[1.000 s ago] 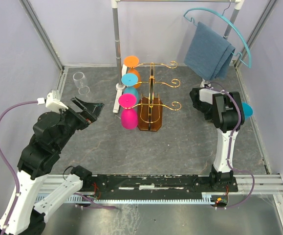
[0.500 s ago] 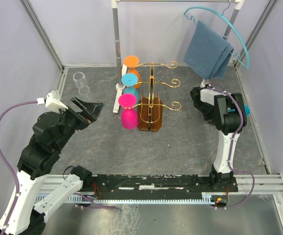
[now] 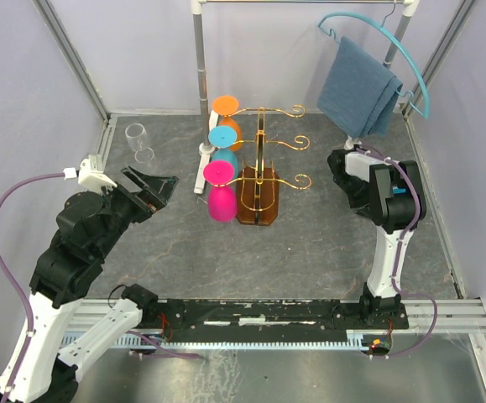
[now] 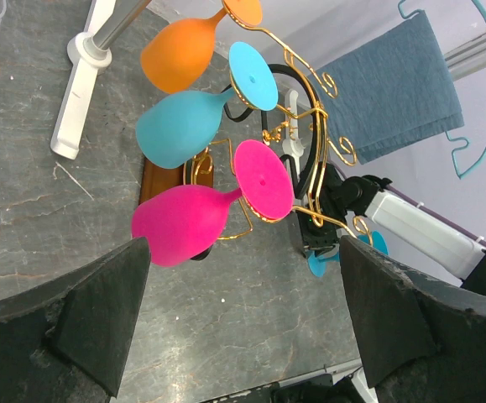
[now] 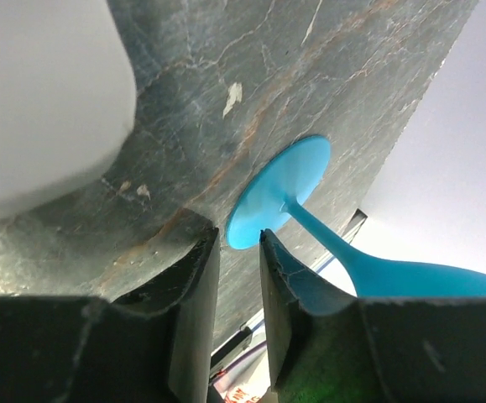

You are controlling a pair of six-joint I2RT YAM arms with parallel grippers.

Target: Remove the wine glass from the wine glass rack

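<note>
Top view: left gripper (image 3: 153,186) stands fully spread above the table (image 3: 310,252), left of the rack (image 3: 259,180), holding nothing and touching nothing. Three glasses hang upside down on the rack's left side: orange (image 3: 226,117) on top, teal (image 3: 222,144) in the middle, pink (image 3: 220,195) lowest. The rack's right-hand arms are bare. The right arm (image 3: 389,197) is at the table's right side, well apart from the rack; its own body hides its gripper here. Left wrist view: both fingers (image 4: 91,319) are set wide, with an open gap between them; the pink glass (image 4: 184,222) and the rack (image 4: 314,159) lie beyond, not in contact. The blue glass (image 4: 316,264) is partly seen on the table past the rack, beside the right arm. Right wrist view: right gripper (image 5: 232,239) has its jaws parted by a narrow slot, with nothing inside it. The blue glass (image 5: 280,191) is off the rack, foot flat on the table, stem rising from it. The foot edge sits just beyond the fingertips; contact cannot be determined.
</note>
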